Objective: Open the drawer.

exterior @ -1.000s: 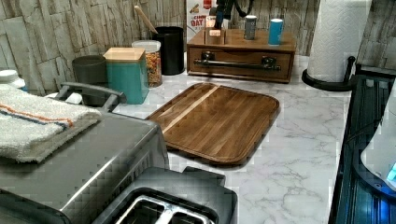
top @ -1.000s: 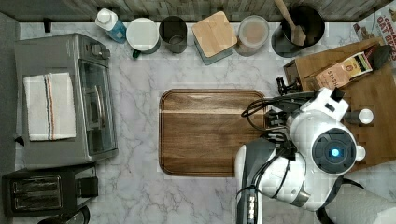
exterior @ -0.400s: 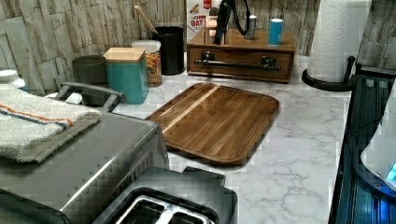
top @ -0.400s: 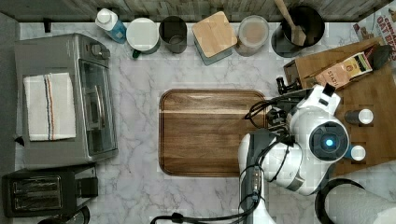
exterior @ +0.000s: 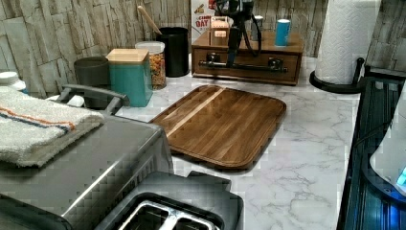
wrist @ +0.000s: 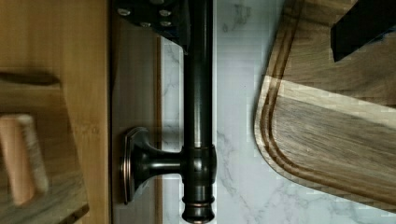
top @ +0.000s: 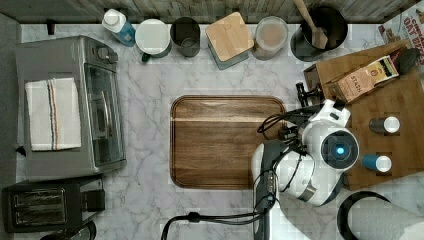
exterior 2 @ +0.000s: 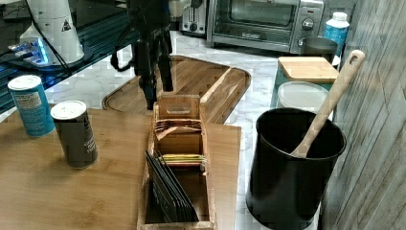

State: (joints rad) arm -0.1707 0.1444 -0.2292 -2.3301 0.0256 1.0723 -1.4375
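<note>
The light-brown bamboo drawer (exterior: 253, 58) sits shut in a low box at the back of the counter. A long black bar handle (exterior: 258, 68) runs across its front. My gripper (exterior: 232, 53) has come down above the left view's left part of the bar. In the wrist view the handle (wrist: 198, 93) lies between my spread fingers. One finger (wrist: 156, 18) hangs above the bar near the drawer front (wrist: 135, 88), and the other hangs over the cutting board. The gripper (wrist: 252, 37) is open, not clamped. A handle bracket (wrist: 149, 163) shows close by.
A dark wooden cutting board (top: 227, 140) lies just in front of the drawer. On the box top stand two cans (exterior 2: 74, 134) and a tea holder (exterior 2: 177, 158). A black utensil pot (exterior 2: 292, 163), a paper towel roll (exterior: 344, 38) and a toaster oven (top: 70, 105) stand around.
My gripper has dropped from above the box top down toward the bar handle, and the arm has shifted toward the cutting board. Drawer and other objects have not moved.
</note>
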